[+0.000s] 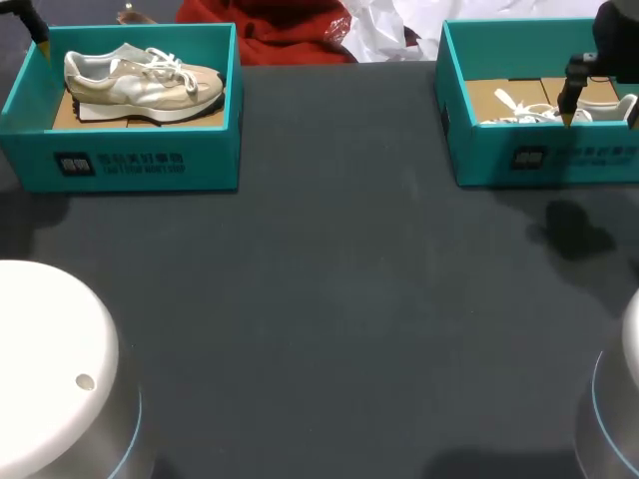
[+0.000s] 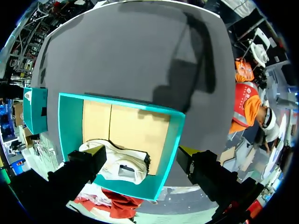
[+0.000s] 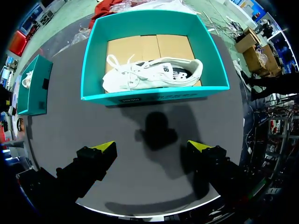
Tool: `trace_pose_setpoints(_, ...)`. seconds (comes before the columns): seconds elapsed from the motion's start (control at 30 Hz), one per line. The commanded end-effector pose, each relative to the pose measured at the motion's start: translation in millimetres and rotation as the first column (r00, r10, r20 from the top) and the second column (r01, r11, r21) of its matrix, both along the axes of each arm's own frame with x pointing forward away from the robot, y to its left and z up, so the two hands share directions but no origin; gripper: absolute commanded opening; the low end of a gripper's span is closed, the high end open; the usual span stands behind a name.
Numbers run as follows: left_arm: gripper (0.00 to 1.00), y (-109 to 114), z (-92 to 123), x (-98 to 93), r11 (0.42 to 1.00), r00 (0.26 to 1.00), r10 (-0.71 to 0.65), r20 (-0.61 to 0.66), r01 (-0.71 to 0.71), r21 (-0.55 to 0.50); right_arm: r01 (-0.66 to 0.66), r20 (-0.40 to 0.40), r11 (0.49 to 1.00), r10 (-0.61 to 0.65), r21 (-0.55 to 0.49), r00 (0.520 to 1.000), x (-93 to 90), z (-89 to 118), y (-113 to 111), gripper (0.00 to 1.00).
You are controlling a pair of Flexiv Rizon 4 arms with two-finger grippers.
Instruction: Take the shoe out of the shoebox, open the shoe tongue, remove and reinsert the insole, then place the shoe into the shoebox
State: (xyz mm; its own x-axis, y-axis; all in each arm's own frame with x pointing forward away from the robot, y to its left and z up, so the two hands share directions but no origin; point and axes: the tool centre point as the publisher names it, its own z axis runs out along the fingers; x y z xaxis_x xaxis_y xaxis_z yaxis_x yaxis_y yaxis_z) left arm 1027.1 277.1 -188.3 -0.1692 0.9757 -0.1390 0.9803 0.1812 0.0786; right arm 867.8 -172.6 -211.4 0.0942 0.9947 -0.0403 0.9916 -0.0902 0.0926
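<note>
Beige shoe (image 1: 145, 85) sits upright in left shoebox (image 1: 150, 160), far-left on counter (image 1: 329, 299). White shoe (image 3: 152, 74) in right shoebox (image 3: 154, 96), far-right, laces loose. Left arm (image 1: 25, 20) hangs above left shoebox's outer end, left jaws spread, holding nothing, one tip above the shoe's heel. Right arm (image 1: 609, 35) hovers by right shoebox's near wall, right jaws spread, holding nothing.

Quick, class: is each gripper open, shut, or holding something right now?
Left gripper: open, holding nothing, by the left shoebox.
Right gripper: open, holding nothing, short of the right shoebox.
</note>
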Motion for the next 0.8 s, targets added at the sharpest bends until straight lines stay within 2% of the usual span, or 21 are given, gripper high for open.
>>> trace_pose_setpoints(0.03, 1.0, 3.2, -12.6, 36.8, 0.998, 0.997, -0.069, 0.019, 0.069, 0.013, 0.0, 0.002, 1.0, 0.0, 0.0, 1.0, -0.9, -0.5, -0.1, 1.0)
trace_pose_setpoints(0.23, 1.0, 6.6, -24.0, 83.5, 0.993, 0.995, -0.1, 0.01, 0.099, 0.07, 0.0, 0.002, 1.0, 0.0, 0.0, 1.0, -0.9, -0.5, -0.1, 1.0)
trace_pose_setpoints(0.57, 1.0, 6.6, -24.0, 83.5, 0.993, 0.995, -0.1, 0.01, 0.099, 0.07, 0.0, 0.002, 1.0, 0.0, 0.0, 1.0, -0.9, -0.5, -0.1, 1.0)
trace_pose_setpoints(0.8, 1.0, -2.6, -54.0, 112.8, 0.985, 0.989, -0.145, 0.003, 0.144, 0.096, 0.0, 0.002, 1.0, 0.0, 0.0, 1.0, -0.9, -0.5, -0.1, 1.0)
